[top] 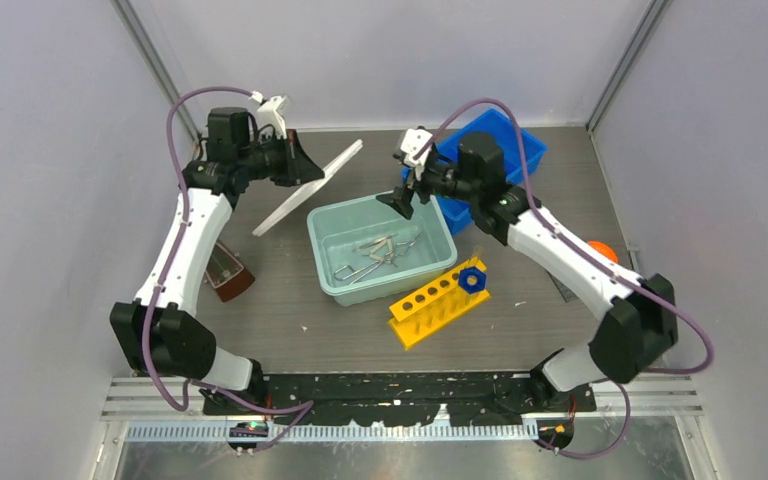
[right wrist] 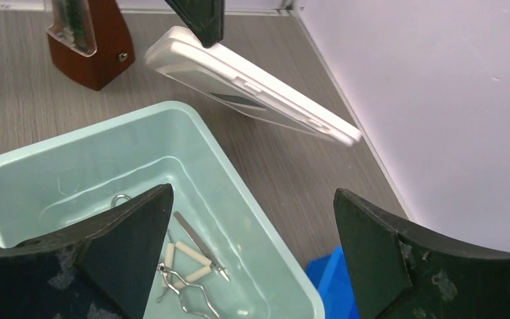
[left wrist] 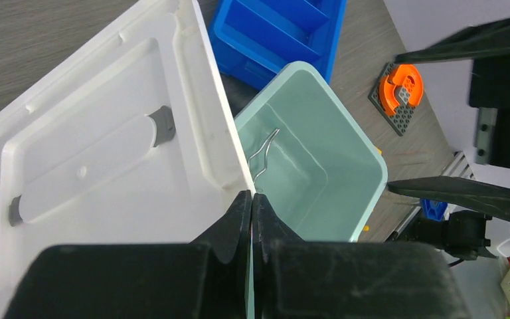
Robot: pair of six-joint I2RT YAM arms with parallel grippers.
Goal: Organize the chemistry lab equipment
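Observation:
Several silvery tools lie in the pale teal tub [top: 360, 204]: tweezers [right wrist: 199, 242], a wire triangle with pale sleeves [right wrist: 184, 261] and wire tongs [right wrist: 187, 300], seen together from the top as a metal cluster [top: 375, 255]. My right gripper [top: 401, 203] hangs open over the tub's far right corner, nothing between its fingers [right wrist: 252, 193]. My left gripper [top: 303, 166] is shut on the edge of the white lid [top: 318, 183], holding it tilted off the table left of the tub. In the left wrist view the jaws [left wrist: 252, 199] pinch the lid's rim [left wrist: 106, 153].
A blue divided tray [top: 505, 150] stands behind the right arm. A yellow rack [top: 430, 308] carrying a blue cap [top: 472, 279] lies in front of the tub. A brown metronome [top: 228, 272] sits by the left arm, an orange piece [top: 602, 250] at the right.

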